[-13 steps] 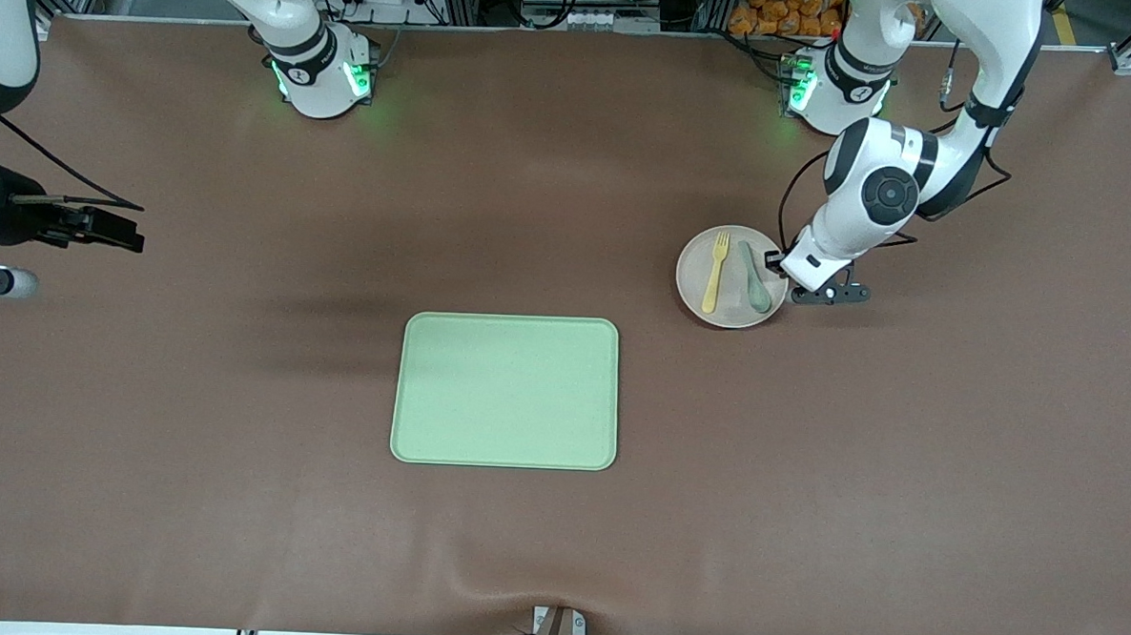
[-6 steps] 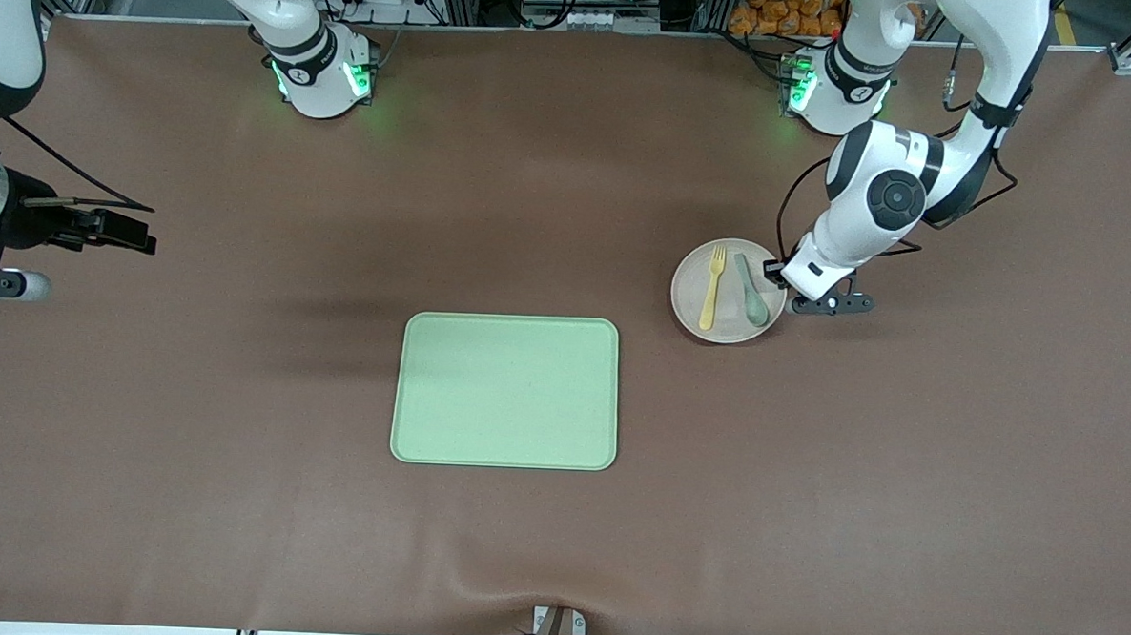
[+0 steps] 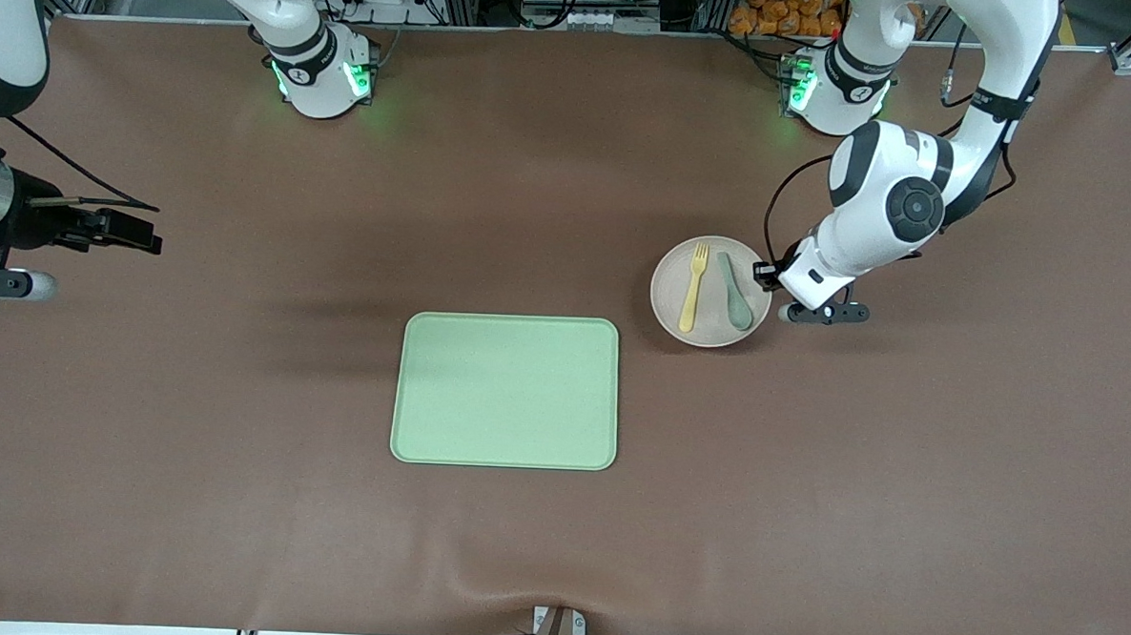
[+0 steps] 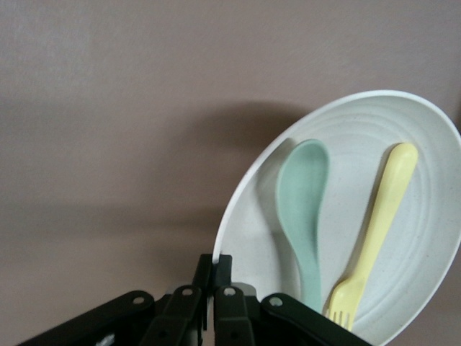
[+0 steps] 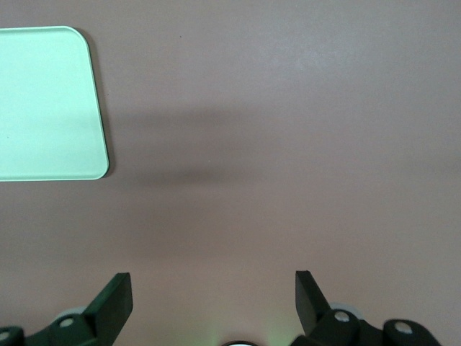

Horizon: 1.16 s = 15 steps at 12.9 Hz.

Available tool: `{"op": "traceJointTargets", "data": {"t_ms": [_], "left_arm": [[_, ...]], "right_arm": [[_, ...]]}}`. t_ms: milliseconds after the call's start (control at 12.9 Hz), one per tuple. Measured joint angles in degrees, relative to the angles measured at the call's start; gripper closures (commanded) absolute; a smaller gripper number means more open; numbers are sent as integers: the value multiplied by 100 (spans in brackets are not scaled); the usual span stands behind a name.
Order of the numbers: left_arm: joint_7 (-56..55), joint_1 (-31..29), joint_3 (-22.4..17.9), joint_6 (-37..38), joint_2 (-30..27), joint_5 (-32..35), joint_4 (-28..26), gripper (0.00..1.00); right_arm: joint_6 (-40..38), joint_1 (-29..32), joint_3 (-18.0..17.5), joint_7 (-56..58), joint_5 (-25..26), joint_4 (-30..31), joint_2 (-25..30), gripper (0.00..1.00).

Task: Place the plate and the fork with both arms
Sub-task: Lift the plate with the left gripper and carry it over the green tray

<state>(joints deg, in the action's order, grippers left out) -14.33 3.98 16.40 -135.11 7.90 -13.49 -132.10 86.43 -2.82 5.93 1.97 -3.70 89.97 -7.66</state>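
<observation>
Beige plate (image 3: pixel 711 291), fork (image 3: pixel 692 286) aboard, sits right of centre clamped by your left gripper (image 3: pixel 770 275), outside the tray (image 3: pixel 506 390); your right gripper (image 3: pixel 135 233) waits open at the left edge.

One plate (image 3: pixel 711 291), one fork (image 3: pixel 692 287), one spoon (image 3: pixel 736 292), one green tray (image 3: pixel 506 390), two arms on one bench (image 3: pixel 902 485).

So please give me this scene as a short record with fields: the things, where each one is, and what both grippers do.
plate: held at its rim by the left gripper, toward the left arm's end of the table
fork: on the plate
spoon: on the plate, beside the fork
tray: mid-table, nearer the front camera than the plate, nothing on it
right gripper: open, over bare table at the right arm's end, waiting
</observation>
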Motion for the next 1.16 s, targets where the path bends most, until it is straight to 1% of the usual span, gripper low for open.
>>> {"op": "traceJointTargets", "data": {"t_ms": [155, 310, 620, 853, 1163], "left_arm": [[31, 45, 22, 31, 54, -226, 279, 100], [27, 82, 130, 62, 291, -382, 760, 100], [-386, 277, 166, 218, 1227, -403, 1922, 100], [-891, 643, 166, 217, 1994, -402, 2790, 100], [-1451, 1087, 140, 221, 2795, -388, 3837, 100]], "right_arm": [[-2, 0, 0, 0, -1, 0, 0, 0], [-10, 0, 0, 0, -1, 2, 0, 0], [-24, -1, 0, 0, -2, 5, -3, 0], [-32, -2, 0, 0, -3, 13, -4, 0], [-32, -3, -1, 0, -6, 29, -4, 0]]}}
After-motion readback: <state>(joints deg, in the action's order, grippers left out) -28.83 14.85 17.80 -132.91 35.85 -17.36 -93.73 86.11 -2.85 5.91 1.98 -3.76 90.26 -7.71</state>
